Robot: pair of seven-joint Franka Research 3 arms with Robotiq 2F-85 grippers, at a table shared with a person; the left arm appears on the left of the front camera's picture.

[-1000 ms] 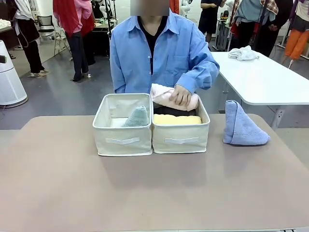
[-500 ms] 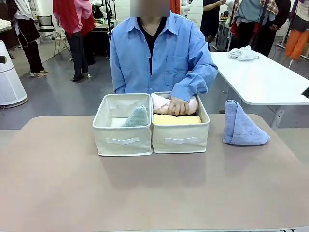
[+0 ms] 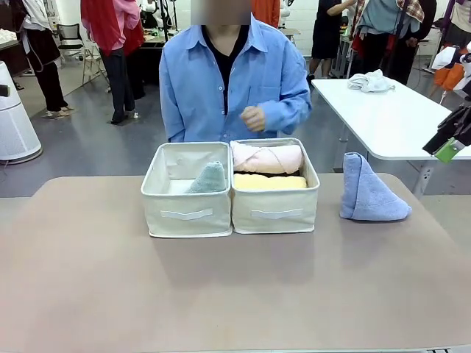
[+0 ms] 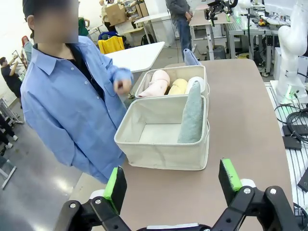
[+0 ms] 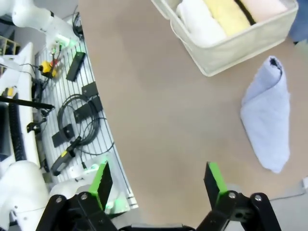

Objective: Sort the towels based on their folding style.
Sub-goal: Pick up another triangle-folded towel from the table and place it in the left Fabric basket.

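Observation:
Two beige boxes stand side by side mid-table. The left box (image 3: 187, 213) holds a pale green triangle towel (image 3: 208, 179). Rolls lie in the right box (image 3: 275, 213): pink (image 3: 266, 158), a dark grey sliver behind yellow (image 3: 269, 182), and in the left wrist view also white (image 4: 195, 84). A blue triangle towel (image 3: 368, 197) stands on the table to the right of the boxes. My left gripper (image 4: 173, 183) hovers open and empty near the green-towel box (image 4: 163, 149). My right gripper (image 5: 159, 183) is open and empty, high above the blue towel (image 5: 267, 120); it shows at the front view's right edge (image 3: 444, 147).
The person stands behind the boxes, a hand (image 3: 252, 118) raised at the chest. A white table (image 3: 412, 132) at back right carries a white cloth bundle (image 3: 370, 81). Cables and a rack (image 5: 72, 110) lie beside my side of the brown table (image 3: 221, 294).
The person set the pink roll down into the right box, let go and pulled the hand back to the chest. My right gripper came into the front view at the right edge.

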